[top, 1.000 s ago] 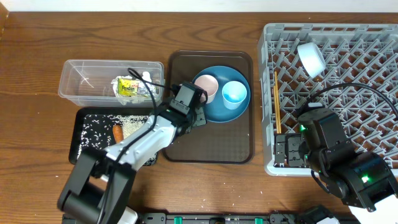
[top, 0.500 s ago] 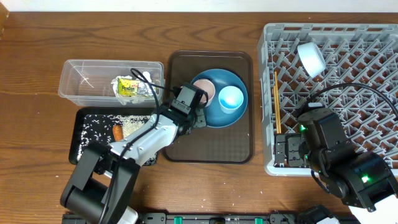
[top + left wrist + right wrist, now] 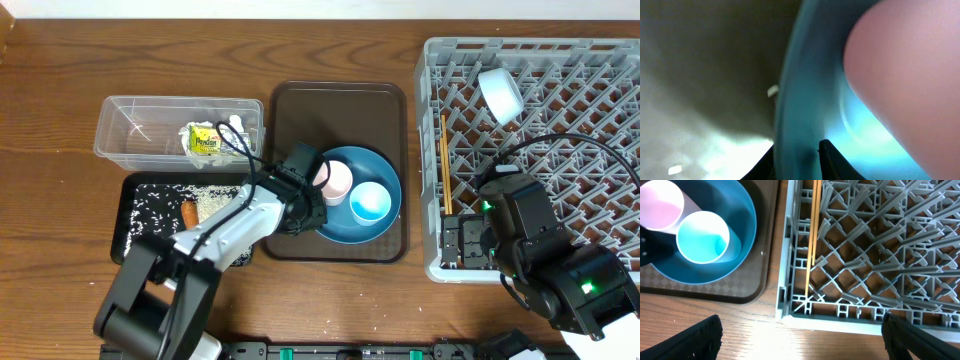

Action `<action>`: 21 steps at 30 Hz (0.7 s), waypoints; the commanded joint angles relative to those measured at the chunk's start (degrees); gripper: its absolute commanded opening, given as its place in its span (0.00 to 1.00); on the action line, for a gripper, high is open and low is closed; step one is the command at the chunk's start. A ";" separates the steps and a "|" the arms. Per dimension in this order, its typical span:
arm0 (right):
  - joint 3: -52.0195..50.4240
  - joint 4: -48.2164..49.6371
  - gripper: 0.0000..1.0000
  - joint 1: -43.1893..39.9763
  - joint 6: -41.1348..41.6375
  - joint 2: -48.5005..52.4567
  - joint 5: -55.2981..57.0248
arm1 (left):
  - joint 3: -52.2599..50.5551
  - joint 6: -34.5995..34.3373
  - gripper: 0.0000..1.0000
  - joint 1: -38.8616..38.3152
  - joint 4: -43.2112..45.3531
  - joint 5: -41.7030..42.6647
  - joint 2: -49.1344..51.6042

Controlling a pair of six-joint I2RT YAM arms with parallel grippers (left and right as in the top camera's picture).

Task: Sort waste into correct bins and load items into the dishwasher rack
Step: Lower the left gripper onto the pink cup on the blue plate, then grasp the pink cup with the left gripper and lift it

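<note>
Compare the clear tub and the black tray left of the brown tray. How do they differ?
Material: the clear tub is see-through plastic; the black tray is opaque.
Depth: the tub has tall walls; the tray is shallow.
Contents: the tub holds the yellow-green wrapper and white tissue; the tray holds the carrot and scattered rice.
Shared: both are rectangular with a similar footprint, and both sit on the table left of the brown tray.

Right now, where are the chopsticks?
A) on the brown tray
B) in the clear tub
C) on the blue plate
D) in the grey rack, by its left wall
D: the chopsticks lie inside the grey rack, along its left wall. The overhead and right wrist views both show this.
</note>
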 commanded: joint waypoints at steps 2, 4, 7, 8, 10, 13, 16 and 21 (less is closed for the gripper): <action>-0.04 0.00 0.99 -0.26 -0.85 -0.20 0.79 | -0.15 -0.09 0.30 -0.20 -2.01 3.63 -5.68; -0.04 0.00 1.00 -0.26 -0.85 -0.20 0.79 | -0.15 -0.04 0.41 -0.17 -2.95 4.37 -8.00; -0.04 0.00 0.99 -0.26 -0.85 -0.20 0.79 | -0.15 -0.02 0.47 -0.17 -4.04 4.72 -11.54; -0.04 0.00 0.99 -0.26 -0.85 -0.20 0.79 | -0.15 0.17 0.49 -0.17 -4.31 4.70 -12.90; -0.04 0.00 0.99 -0.26 -0.85 -0.20 0.79 | -0.13 0.37 0.53 -0.17 -4.70 4.68 -15.50; -0.04 0.00 0.99 -0.26 -0.85 -0.20 0.79 | -0.15 0.37 0.74 -0.17 -4.42 4.74 -19.39; -0.04 0.00 0.99 -0.26 -0.85 -0.20 0.79 | -0.15 0.37 0.98 -0.17 -2.67 4.70 -21.53; -0.04 0.00 0.99 -0.26 -0.85 -0.20 0.79 | -0.17 0.31 0.87 -0.17 -0.96 1.62 -21.53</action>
